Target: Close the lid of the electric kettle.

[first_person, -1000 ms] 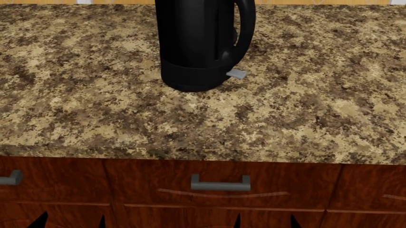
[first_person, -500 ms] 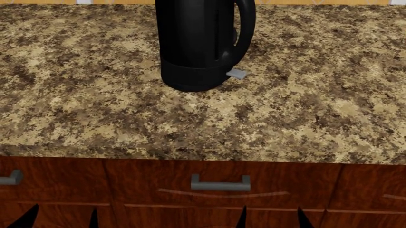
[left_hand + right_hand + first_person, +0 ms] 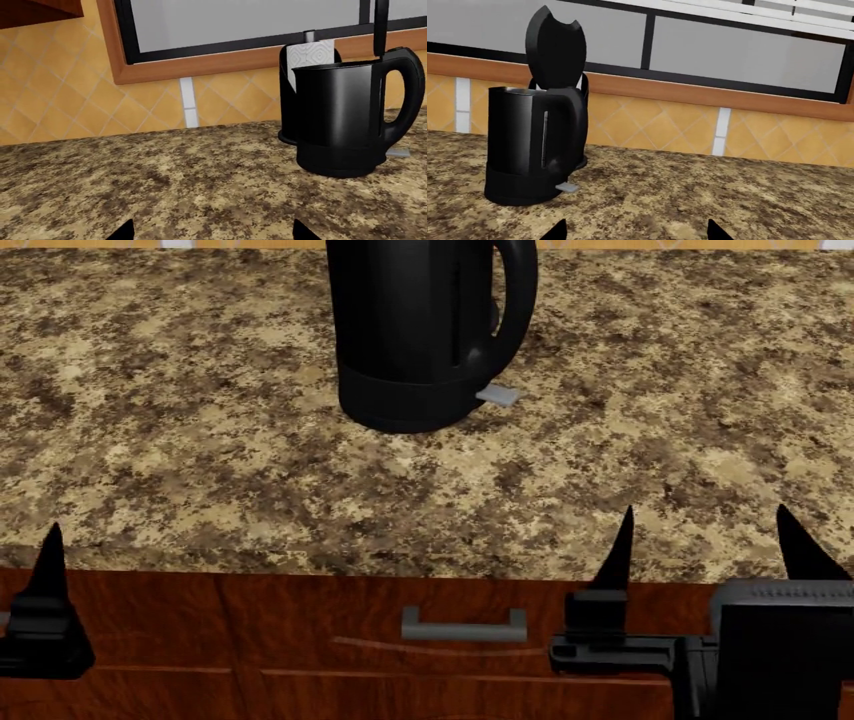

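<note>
**Both arms rise to counter level as kettle lid stands open**

Rising from the lower edge of the head view, both arms have climbed within the last second: only fingertip points showed before, and now the right gripper (image 3: 703, 540) stands with its two prongs against the counter's front edge, spread wide with nothing between them. Of the left gripper (image 3: 51, 570) a single prong shows at the frame's side, so this view does not settle how its fingers stand. The electric kettle (image 3: 424, 335) has not moved; it sits far back on the granite countertop (image 3: 200, 440), top cropped out, its grey tab (image 3: 498, 395) at the base. The arms look to be only starting their approach, well apart from the kettle.

The left wrist view shows the kettle in profile, loop handle turned away from the spout, and the lid (image 3: 380, 27) edge-on as a thin upright strip above the handle. Two fingertip points, set apart, suggest the left fingers are wide too.

The right wrist view shows the lid (image 3: 556, 47) best: a glossy black cap standing nearly upright on its hinge, rim exposed. It likely needs a push forward and down.
</note>
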{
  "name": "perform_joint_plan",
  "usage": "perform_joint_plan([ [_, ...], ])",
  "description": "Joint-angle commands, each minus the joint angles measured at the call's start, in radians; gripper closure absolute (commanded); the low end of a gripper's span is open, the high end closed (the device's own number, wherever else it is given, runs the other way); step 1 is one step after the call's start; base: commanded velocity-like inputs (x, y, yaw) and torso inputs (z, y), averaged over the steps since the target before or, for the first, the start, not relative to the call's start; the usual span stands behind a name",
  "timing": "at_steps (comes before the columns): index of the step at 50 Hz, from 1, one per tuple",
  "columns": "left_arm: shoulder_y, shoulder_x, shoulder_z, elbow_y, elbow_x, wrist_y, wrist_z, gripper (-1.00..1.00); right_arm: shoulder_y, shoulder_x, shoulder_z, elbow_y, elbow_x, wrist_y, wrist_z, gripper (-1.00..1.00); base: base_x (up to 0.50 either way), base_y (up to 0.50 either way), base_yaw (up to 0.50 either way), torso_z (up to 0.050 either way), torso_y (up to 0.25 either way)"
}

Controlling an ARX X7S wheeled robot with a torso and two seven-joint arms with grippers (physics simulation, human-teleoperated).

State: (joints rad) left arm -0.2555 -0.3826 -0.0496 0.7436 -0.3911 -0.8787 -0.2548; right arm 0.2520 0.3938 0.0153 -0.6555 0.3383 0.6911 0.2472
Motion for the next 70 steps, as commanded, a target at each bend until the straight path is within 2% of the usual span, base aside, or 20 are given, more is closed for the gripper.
perform_joint_plan([
  [1, -0.210, -0.038, -0.128, 0.177, -0.177, -0.314, -0.006, -1.00, 0.159, 0.084, 0.092, -0.206, 0.116, 0.275, 0.019, -1.00, 0.00, 0.00, 0.00, 0.000, 0.000],
  [6, -0.302, -0.061, -0.148, 0.196, -0.212, -0.386, -0.011, -1.00, 0.221, 0.097, 0.123, -0.235, 0.145, 0.327, 0.028, -1.00, 0.00, 0.00, 0.00, 0.000, 0.000],
  [14, -0.348, -0.067, -0.203, 0.227, -0.272, -0.476, -0.015, -1.00, 0.266, 0.111, 0.147, -0.261, 0.182, 0.386, 0.032, -1.00, 0.00, 0.00, 0.00, 0.000, 0.000],
  [26, -0.384, -0.086, -0.195, 0.220, -0.290, -0.487, -0.027, -1.00, 0.303, 0.118, 0.177, -0.264, 0.210, 0.424, 0.040, -1.00, 0.03, 0.00, 0.00, 0.000, 0.000],
  [50, -0.390, -0.094, -0.209, 0.209, -0.320, -0.483, -0.047, -1.00, 0.317, 0.119, 0.141, -0.225, 0.201, 0.388, 0.045, -1.00, 0.50, 0.00, 0.00, 0.000, 0.001],
  [70, -0.385, -0.128, -0.170, 0.170, -0.300, -0.420, -0.044, -1.00, 0.304, 0.108, 0.101, -0.192, 0.173, 0.331, 0.052, -1.00, 0.50, 0.00, 0.00, 0.000, 0.002],
])
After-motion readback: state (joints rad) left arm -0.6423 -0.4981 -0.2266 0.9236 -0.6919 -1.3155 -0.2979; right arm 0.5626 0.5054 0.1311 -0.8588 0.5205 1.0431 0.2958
